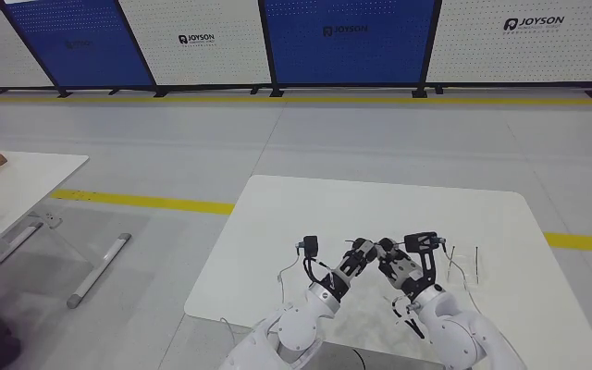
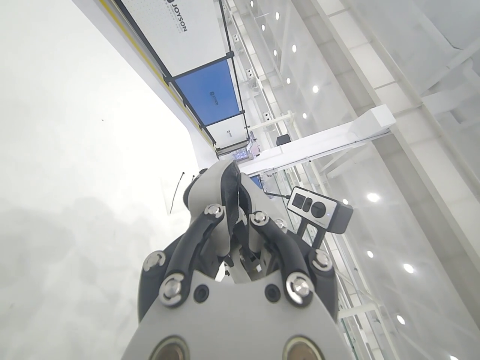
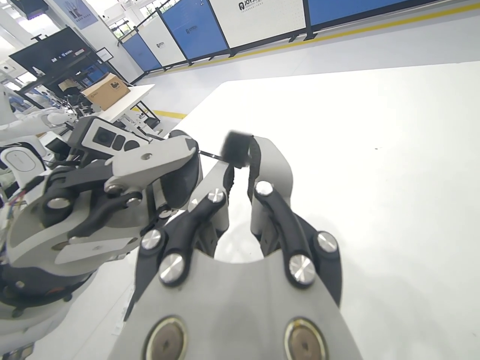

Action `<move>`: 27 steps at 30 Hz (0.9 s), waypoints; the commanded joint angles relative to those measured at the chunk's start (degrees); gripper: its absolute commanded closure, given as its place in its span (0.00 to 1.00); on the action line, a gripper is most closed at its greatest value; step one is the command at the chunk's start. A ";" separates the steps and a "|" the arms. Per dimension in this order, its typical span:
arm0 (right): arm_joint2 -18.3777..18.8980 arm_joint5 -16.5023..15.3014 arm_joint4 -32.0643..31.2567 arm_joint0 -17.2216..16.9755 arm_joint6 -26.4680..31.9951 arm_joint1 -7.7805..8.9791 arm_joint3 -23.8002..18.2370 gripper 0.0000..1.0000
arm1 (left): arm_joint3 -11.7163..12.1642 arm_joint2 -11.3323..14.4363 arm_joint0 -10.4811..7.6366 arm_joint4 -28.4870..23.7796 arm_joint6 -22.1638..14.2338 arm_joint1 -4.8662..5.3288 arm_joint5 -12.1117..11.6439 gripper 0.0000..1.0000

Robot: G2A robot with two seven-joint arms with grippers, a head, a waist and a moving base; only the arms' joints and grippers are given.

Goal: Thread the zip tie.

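Threading step here, and it's fiddly. My right gripper (image 3: 245,159) is still slightly open, closing on the zip tie (image 3: 236,149) by its blocky black head, right at the fingertips. The left gripper (image 3: 185,155) is closed on the thin strap (image 3: 210,156), which runs the short way across from its tip to the head. Both are up off the table (image 1: 305,213), meeting tip to tip over its near middle. I can't tell from the right wrist view whether the strap's end is inside the slot or just touching the face of the head; it's too small to make out.

How I'd do it well: hold the right side dead steady and let the left do all the moving, pushing straight along the strap's own line. The free length between the pincers is short, which I reckon helps, since a long floppy tail would buckle. If it bows, back off and re-aim rather than shove. Watch that the head doesn't twist in the fingertips, because the grip on it isn't closed yet. Spare ties (image 1: 476,262) lie on the table off to the right, well apart from the work.
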 commanded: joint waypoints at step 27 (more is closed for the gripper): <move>-1.36 0.73 -1.12 1.07 1.77 -0.28 2.01 1.00 | -2.35 -0.91 0.54 -0.77 0.13 -0.03 -1.61 1.00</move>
